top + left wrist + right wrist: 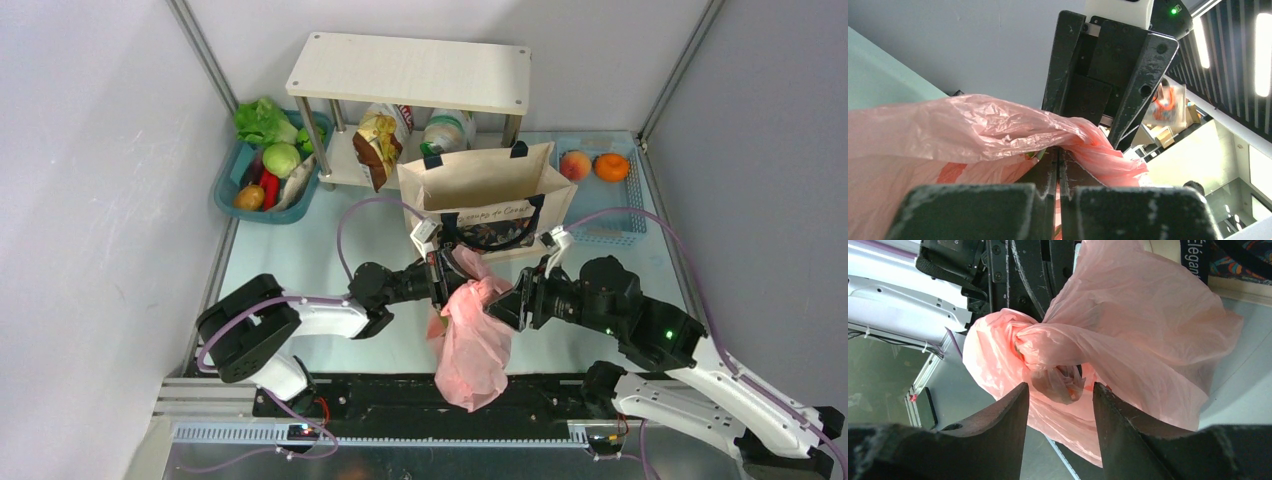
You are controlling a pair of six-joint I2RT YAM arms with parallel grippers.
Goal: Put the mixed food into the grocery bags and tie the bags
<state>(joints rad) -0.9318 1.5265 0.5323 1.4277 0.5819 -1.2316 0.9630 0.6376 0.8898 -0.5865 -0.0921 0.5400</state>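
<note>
The pink plastic grocery bag [472,345] hangs twisted between both grippers above the table's near edge. My left gripper [447,275] is shut on its gathered top; in the left wrist view the film [973,125] bunches over the closed gripper [1058,150]. My right gripper [505,300] faces it, open. In the right wrist view a knotted twist [1048,345] of the bag [1148,315] sits just beyond the open gripper [1060,387], with nothing pinched. The beige canvas tote [490,185] stands open behind. A crisp packet [378,145] sits under the shelf. The pink bag's contents are hidden.
A wooden shelf [410,72] stands at the back with a jar [447,130] beneath it. A teal basket [228,190] of vegetables is at back left. A blue basket [620,225] at back right holds a red fruit [574,164] and an orange [611,166].
</note>
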